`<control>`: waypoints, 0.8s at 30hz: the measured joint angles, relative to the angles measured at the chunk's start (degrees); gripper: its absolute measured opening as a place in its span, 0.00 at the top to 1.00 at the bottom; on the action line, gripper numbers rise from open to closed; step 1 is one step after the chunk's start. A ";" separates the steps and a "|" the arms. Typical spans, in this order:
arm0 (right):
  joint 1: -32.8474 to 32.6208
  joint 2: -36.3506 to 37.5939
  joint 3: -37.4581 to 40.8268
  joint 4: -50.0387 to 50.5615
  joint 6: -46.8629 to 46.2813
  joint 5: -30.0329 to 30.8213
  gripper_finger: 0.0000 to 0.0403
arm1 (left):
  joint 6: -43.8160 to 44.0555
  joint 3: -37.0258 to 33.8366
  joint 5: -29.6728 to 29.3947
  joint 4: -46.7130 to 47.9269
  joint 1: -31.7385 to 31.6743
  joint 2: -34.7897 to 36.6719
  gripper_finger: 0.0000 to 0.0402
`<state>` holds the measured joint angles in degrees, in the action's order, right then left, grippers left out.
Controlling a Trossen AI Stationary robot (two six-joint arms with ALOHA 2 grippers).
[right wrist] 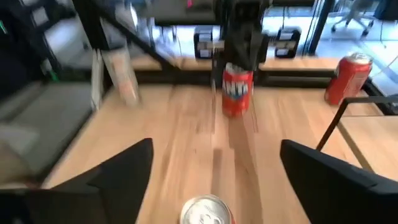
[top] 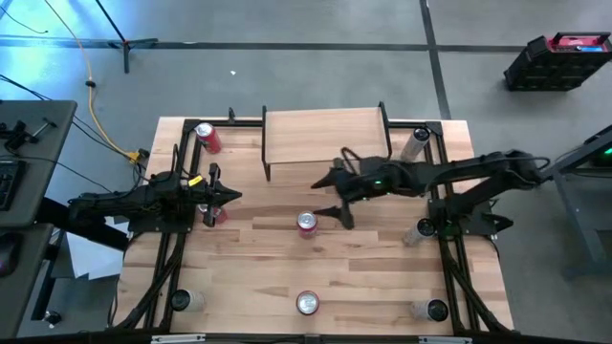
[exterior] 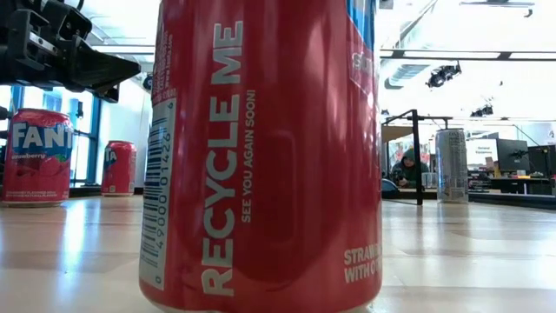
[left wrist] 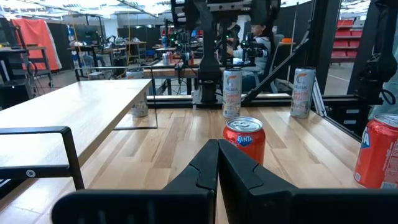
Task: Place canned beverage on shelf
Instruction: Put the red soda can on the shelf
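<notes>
The shelf point(top: 325, 139), a light wooden plank on thin black legs, stands at the table's far middle; it also shows in the left wrist view point(left wrist: 74, 112). A red can point(top: 306, 224) stands upright on the table's middle, and its silver top point(right wrist: 208, 213) shows low between my right fingers. My right gripper point(top: 331, 199) hovers open just right of and above this can, in front of the shelf, touching nothing. My left gripper point(top: 229, 196) rests shut at the left, pointing level at the same can point(left wrist: 244, 138).
More red cans stand at the far left point(top: 207, 137), beside my left gripper point(top: 215, 212) and at the near middle point(top: 306, 303). That last can fills the low view point(exterior: 261, 148). Silver cans stand at the far right point(top: 416, 143), right point(top: 418, 229) and both near corners.
</notes>
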<state>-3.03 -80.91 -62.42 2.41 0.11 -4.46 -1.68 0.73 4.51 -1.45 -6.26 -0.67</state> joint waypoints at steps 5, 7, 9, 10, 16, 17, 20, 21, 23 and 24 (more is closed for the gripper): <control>-0.11 -4.55 -6.27 8.23 3.26 -0.01 0.10 | 0.01 0.00 -0.02 0.02 -0.01 -0.02 0.99; -0.11 -6.13 -7.12 10.16 3.49 0.02 0.10 | -0.01 0.00 -0.02 0.02 -0.01 -0.02 0.99; -0.11 -7.31 -7.27 10.68 4.80 0.02 0.09 | -0.02 0.00 -0.01 0.02 -0.02 -0.02 0.99; -0.11 -7.81 -7.25 10.67 5.41 0.02 0.09 | -0.02 0.00 -0.02 0.00 -0.02 -0.02 0.99; 0.00 -10.93 -7.14 12.57 6.49 -0.20 0.09 | -0.02 -0.01 -0.02 0.02 0.00 -0.02 0.99; 0.00 -11.28 -7.14 12.79 6.85 -0.27 0.09 | -0.02 0.00 -0.02 0.02 -0.01 -0.02 0.99; 0.00 -12.96 -7.14 14.13 7.90 -0.31 0.09 | -0.01 0.00 -0.02 0.00 0.00 -0.02 0.99; 0.00 -13.52 -7.12 14.54 7.90 -0.31 0.09 | -0.02 0.00 -0.02 0.02 0.00 -0.02 0.99; 0.00 -14.71 -7.10 14.49 7.90 -0.36 0.09 | -0.01 0.00 -0.02 0.00 -0.02 -0.02 0.99; 0.00 -15.31 -7.10 14.51 7.94 -0.42 0.09 | -0.02 0.00 -0.02 0.02 -0.02 -0.02 0.99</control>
<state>-3.03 -96.22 -69.52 16.92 8.05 -4.88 -1.69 0.73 4.49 -1.44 -6.28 -0.69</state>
